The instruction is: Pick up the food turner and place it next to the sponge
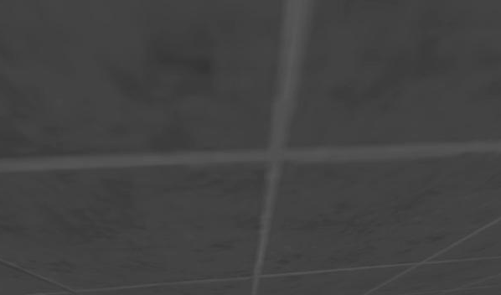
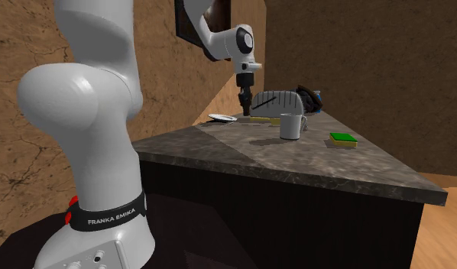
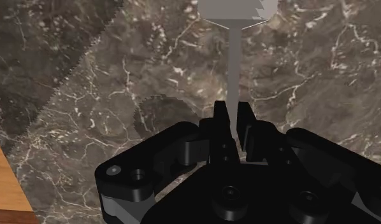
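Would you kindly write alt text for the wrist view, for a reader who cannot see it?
The black pincer clasps the thin grey handle of the food turner, whose grey blade sits farther out beyond the fingertips. Beneath is a dark marbled countertop, with a strip of wooden floor past its edge.

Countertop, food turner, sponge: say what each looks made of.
Countertop: stone, marble-like; dark brown with white veins running through it, and the finish looks smooth. Food turner: drawn plain matte grey, no grain or glint, so metal or plastic stays open. Sponge: green layer over yellow, probably a scouring pad on foam; its texture is too small to tell.
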`<act>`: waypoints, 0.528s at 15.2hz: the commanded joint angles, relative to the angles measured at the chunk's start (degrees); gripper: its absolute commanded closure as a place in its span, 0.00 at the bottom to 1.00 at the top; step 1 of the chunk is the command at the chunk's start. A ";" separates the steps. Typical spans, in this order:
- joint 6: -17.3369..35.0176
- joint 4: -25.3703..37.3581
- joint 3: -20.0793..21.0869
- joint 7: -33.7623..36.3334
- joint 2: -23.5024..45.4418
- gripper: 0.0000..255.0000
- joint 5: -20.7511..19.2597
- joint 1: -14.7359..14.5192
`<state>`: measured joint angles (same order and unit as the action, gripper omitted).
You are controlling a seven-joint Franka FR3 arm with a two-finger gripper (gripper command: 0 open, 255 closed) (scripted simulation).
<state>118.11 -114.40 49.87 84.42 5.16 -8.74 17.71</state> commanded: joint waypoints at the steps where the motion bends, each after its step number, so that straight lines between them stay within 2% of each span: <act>1: 0.01 0.08 -1.09 -2.97 -0.28 1.00 0.37 1.57; 8: 0.27 1.64 -5.14 -11.71 1.17 1.00 -0.34 6.50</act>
<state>118.55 -113.55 45.26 73.61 5.51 -8.49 23.73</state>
